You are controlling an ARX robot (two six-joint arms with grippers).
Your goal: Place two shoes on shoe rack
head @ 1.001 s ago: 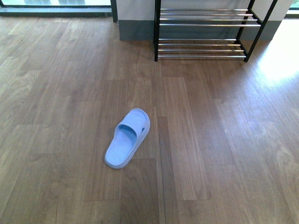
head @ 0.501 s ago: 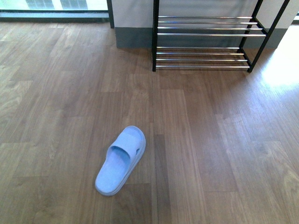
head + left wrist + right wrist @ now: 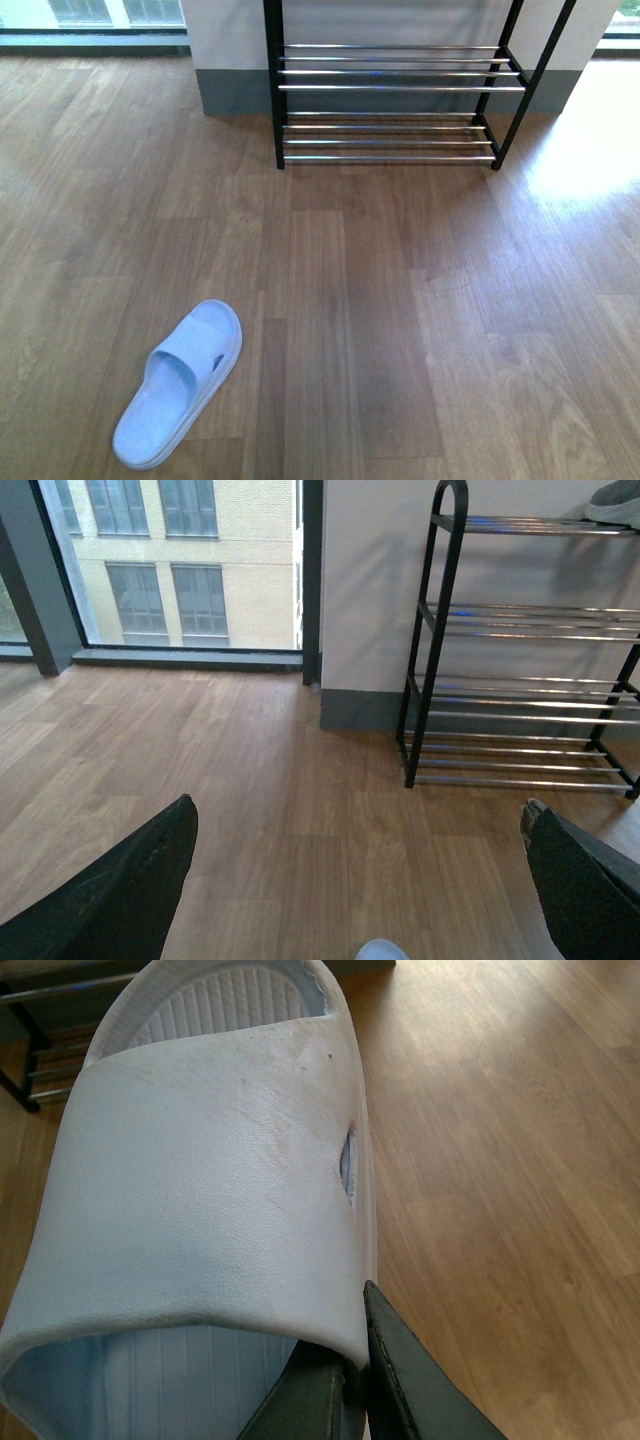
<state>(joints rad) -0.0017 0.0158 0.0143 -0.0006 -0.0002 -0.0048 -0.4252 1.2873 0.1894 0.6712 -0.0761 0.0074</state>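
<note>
The held slipper [image 3: 200, 1180] is pale blue and fills most of the right wrist view. Its broad strap is scuffed, with a small slit at one side, and the ribbed footbed shows at both ends. My right gripper [image 3: 345, 1360] is clamped on it: one dark finger [image 3: 400, 1370] lies outside the edge of the strap, and the other goes under the strap. The slipper hangs over the wood floor [image 3: 500, 1160], with the ends of some rack rods visible beyond its far end.

The floor slipper [image 3: 180, 385], its match, lies sole down in the lower left of the front view. Its heel is toward the bottom left corner and its strapped end points up and to the right. It is on bare floor [image 3: 400, 300], well apart from the rack [image 3: 390, 90].

The rack stands at the top of the front view, right of centre, against a pale wall with a grey skirting. It has black uprights, and two tiers of chrome rods show in that view, with nothing on them. The left wrist view shows more of the rack [image 3: 520, 640], and a grey shoe [image 3: 615, 502] rests on the top tier, cut off by the frame.

My left gripper [image 3: 358, 810] is spread wide with nothing between its fingers [image 3: 120, 890], above the floor and facing the rack. A window [image 3: 170, 560] beside the wall looks out on a brick building. Sunlight glares on the floor in the upper right of the front view.
</note>
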